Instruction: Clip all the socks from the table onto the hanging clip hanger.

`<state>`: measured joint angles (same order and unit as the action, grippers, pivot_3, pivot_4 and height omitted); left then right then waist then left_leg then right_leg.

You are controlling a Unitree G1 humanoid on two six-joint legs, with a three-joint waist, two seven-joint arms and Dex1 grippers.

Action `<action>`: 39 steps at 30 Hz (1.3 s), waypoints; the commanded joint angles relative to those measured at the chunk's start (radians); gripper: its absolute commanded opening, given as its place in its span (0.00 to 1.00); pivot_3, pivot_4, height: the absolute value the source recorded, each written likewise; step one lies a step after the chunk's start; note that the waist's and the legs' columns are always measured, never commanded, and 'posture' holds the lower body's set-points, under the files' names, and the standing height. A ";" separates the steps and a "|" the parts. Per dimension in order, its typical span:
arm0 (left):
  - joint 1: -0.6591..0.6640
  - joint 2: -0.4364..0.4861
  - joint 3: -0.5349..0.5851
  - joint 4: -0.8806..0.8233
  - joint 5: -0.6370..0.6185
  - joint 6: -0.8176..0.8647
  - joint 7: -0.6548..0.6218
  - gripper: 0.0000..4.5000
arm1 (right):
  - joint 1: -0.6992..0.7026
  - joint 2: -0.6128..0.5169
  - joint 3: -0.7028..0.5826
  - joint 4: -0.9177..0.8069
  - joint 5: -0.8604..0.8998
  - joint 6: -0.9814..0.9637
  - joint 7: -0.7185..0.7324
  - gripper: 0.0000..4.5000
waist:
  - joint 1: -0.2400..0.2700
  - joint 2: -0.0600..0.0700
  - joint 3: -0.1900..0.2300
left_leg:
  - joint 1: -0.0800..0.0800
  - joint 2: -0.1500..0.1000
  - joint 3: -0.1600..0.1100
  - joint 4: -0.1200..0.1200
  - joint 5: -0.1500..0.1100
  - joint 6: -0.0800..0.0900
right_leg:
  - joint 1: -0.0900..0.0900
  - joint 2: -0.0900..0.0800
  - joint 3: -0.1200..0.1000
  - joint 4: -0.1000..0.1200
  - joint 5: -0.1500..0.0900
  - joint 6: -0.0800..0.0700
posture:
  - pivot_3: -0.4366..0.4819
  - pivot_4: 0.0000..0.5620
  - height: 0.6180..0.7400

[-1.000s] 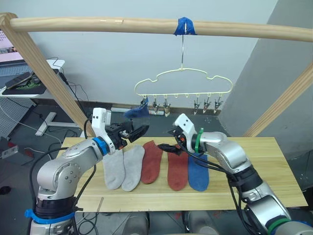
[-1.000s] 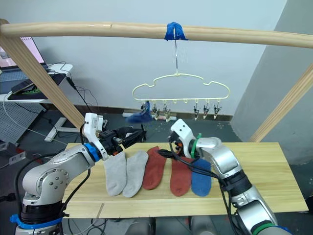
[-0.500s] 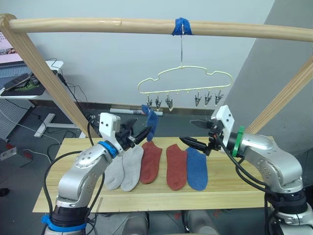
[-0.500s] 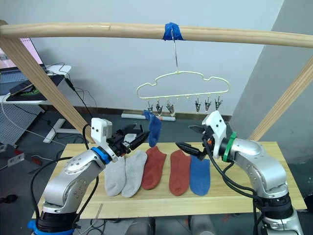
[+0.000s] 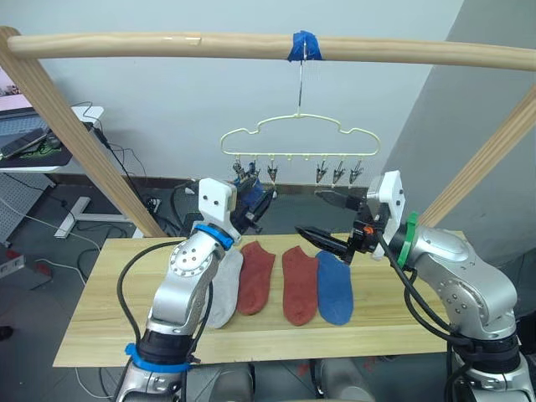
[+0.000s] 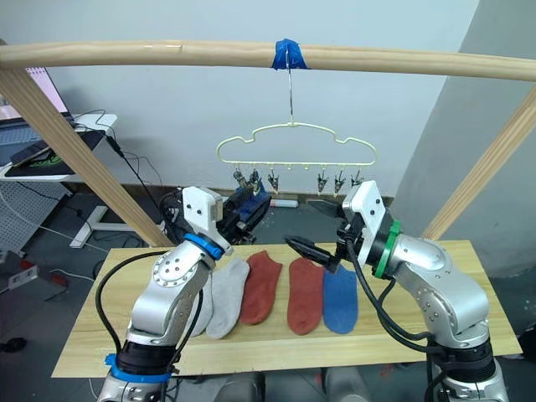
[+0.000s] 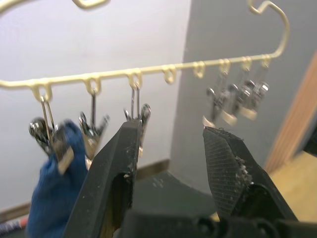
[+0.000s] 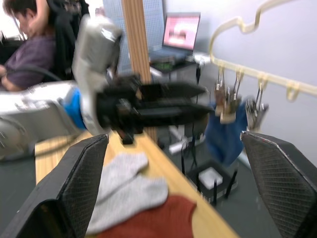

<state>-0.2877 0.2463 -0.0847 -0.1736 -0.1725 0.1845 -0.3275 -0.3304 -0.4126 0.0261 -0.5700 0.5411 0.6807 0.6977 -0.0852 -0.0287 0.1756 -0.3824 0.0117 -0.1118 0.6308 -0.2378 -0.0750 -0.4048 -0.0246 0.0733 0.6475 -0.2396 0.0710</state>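
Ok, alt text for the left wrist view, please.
Two open black fingers rise toward the hanger and its row of metal clips, empty. A blue sock hangs from an end clip, against a pale wall.

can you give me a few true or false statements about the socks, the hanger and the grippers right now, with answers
1. A blue sock hangs from a clip at one end of the clip hanger. True.
2. Six socks lie on the table. False: five lie there, two grey, two red and one blue.
3. The left gripper is shut on a red sock. False: its fingers are open and hold nothing, close in front of the clips.
4. The right gripper is open and raised above the table. True.
5. The clip hanger hangs from blue tape on the wooden pole. True.
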 commanded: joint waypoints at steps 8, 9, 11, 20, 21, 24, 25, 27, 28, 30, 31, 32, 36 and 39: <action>-0.037 -0.063 0.027 0.093 0.051 -0.106 0.052 0.47 | -0.062 0.011 0.032 0.067 -0.051 -0.149 -0.001 1.00 | -0.003 0.000 0.000 | 0.000 0.000 0.000 0.000 0.000 0.000 | 0.000 0.001 0.000 0.000 0.001 -0.001 | 0.34 0.22 1.00; -0.039 -0.064 0.028 0.100 0.050 -0.108 0.050 0.47 | -0.065 0.011 0.036 0.073 -0.058 -0.158 -0.001 1.00 | -0.003 0.000 0.000 | 0.000 0.000 0.000 0.000 0.000 0.000 | 0.000 0.001 0.000 0.001 0.001 -0.001 | 0.34 0.22 1.00; -0.045 -0.067 0.030 0.114 0.049 -0.112 0.051 0.47 | -0.071 0.011 0.043 0.083 -0.064 -0.168 -0.001 1.00 | -0.002 0.000 0.000 | 0.000 0.001 0.000 0.000 0.000 0.000 | 0.000 0.001 0.000 0.000 0.001 -0.001 | 0.34 0.22 1.00; -0.071 -0.076 0.043 0.170 0.040 -0.138 0.055 0.44 | -0.085 0.012 0.044 0.099 -0.065 -0.178 -0.017 1.00 | -0.003 0.000 0.000 | 0.000 0.001 -0.001 0.000 0.000 0.000 | 0.000 0.001 0.000 0.001 0.001 -0.002 | 0.34 0.23 1.00; -0.072 -0.078 0.044 0.172 0.041 -0.139 0.054 0.40 | -0.084 0.011 0.044 0.099 -0.065 -0.179 -0.017 1.00 | -0.003 0.000 0.000 | 0.000 0.001 -0.001 0.000 0.000 0.000 | 0.000 0.001 0.000 0.001 0.001 -0.002 | 0.34 0.23 1.00; -0.076 -0.082 0.046 0.179 0.046 -0.139 0.057 0.30 | -0.083 0.008 0.043 0.098 -0.064 -0.178 -0.020 1.00 | -0.003 0.000 0.000 | 0.000 0.001 -0.001 0.000 0.000 0.000 | 0.000 0.001 0.000 0.001 0.002 -0.003 | 0.33 0.23 1.00; -0.077 -0.083 0.046 0.184 0.048 -0.140 0.058 0.30 | -0.081 0.006 0.043 0.098 -0.064 -0.179 -0.019 1.00 | -0.003 0.000 0.000 | 0.000 0.001 -0.001 0.000 0.000 0.000 | 0.000 0.001 0.000 0.001 0.002 -0.003 | 0.33 0.23 1.00; -0.079 -0.085 0.045 0.192 0.049 -0.143 0.058 0.30 | -0.080 0.005 0.044 0.098 -0.064 -0.181 -0.018 1.00 | -0.003 0.000 0.000 | 0.000 0.001 -0.001 0.000 0.000 0.000 | 0.000 0.001 0.000 0.001 0.002 -0.003 | 0.33 0.23 1.00; -0.081 -0.086 0.045 0.196 0.049 -0.144 0.058 0.30 | -0.081 0.004 0.044 0.097 -0.064 -0.181 -0.018 1.00 | -0.003 0.000 0.000 | 0.000 0.001 -0.001 0.000 0.000 0.000 | 0.000 0.001 0.000 0.001 0.002 -0.003 | 0.33 0.23 1.00; -0.084 -0.088 0.046 0.203 0.049 -0.148 0.059 0.30 | -0.082 0.004 0.045 0.095 -0.061 -0.181 -0.018 1.00 | -0.004 0.000 0.000 | 0.000 0.001 -0.001 0.000 0.000 0.000 | 0.000 0.001 0.000 0.001 0.002 -0.003 | 0.32 0.22 1.00; -0.087 -0.090 0.048 0.208 0.048 -0.148 0.061 0.30 | -0.084 0.004 0.046 0.093 -0.057 -0.179 -0.018 1.00 | -0.004 0.000 0.000 | 0.000 0.001 -0.001 0.000 0.000 0.000 | 0.000 0.001 0.000 0.001 0.003 -0.004 | 0.32 0.22 1.00; -0.090 -0.091 0.050 0.214 0.048 -0.149 0.062 0.30 | -0.086 0.005 0.048 0.091 -0.053 -0.179 -0.016 1.00 | -0.005 0.000 0.000 | 0.000 0.001 -0.001 0.000 0.000 0.000 | 0.000 0.001 0.000 0.001 0.002 -0.004 | 0.32 0.22 1.00; -0.097 -0.095 0.059 0.230 0.052 -0.156 0.073 0.30 | -0.088 0.001 0.058 0.089 -0.052 -0.182 -0.004 1.00 | -0.005 0.000 0.000 | 0.000 0.001 -0.001 0.000 0.000 0.000 | 0.000 0.001 0.000 0.001 0.003 -0.004 | 0.32 0.22 1.00; -0.100 -0.096 0.065 0.236 0.058 -0.163 0.079 0.30 | -0.089 0.003 0.060 0.086 -0.049 -0.180 -0.002 1.00 | -0.005 0.000 0.000 | 0.000 0.001 -0.001 0.000 0.000 0.000 | 0.000 0.001 0.000 0.001 0.002 -0.004 | 0.32 0.21 1.00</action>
<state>-0.3671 0.1532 -0.0309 0.0796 -0.1250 0.0524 -0.2536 -0.4048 -0.4087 0.0855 -0.4549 0.4841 0.5183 0.6901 -0.0906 -0.0287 0.1756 -0.3823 0.0122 -0.1124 0.6311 -0.2376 -0.0747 -0.4048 -0.0237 0.0734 0.6480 -0.2371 0.0675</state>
